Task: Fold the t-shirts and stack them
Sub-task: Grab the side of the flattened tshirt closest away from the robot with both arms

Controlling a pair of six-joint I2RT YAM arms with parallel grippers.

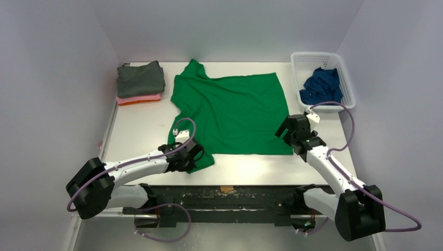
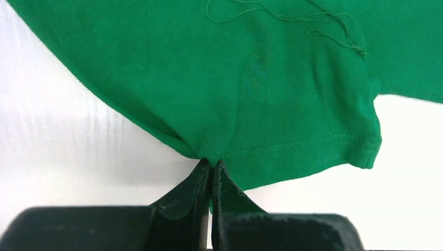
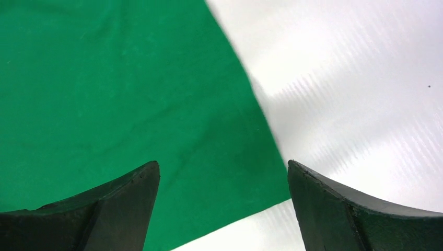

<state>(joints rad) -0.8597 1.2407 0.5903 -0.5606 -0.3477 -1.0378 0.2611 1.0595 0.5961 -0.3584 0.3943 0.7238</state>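
Note:
A bright green t-shirt (image 1: 235, 112) lies spread flat on the white table (image 1: 141, 130). My left gripper (image 1: 194, 152) is shut on the shirt's near left sleeve; in the left wrist view the fingers (image 2: 211, 170) pinch the green sleeve fabric (image 2: 292, 120) just by its hem. My right gripper (image 1: 288, 132) is open and empty over the shirt's near right corner (image 3: 156, 120); its fingertips (image 3: 223, 166) straddle the shirt's edge. A stack of folded dark grey (image 1: 140, 78), pink and orange (image 1: 138, 99) shirts sits at the far left. A royal blue shirt (image 1: 321, 85) lies crumpled in the basket.
A white plastic lattice basket (image 1: 349, 83) stands at the far right of the table. Grey walls close in the left, back and right sides. A small brown tab (image 1: 226, 189) sits on the table's near edge.

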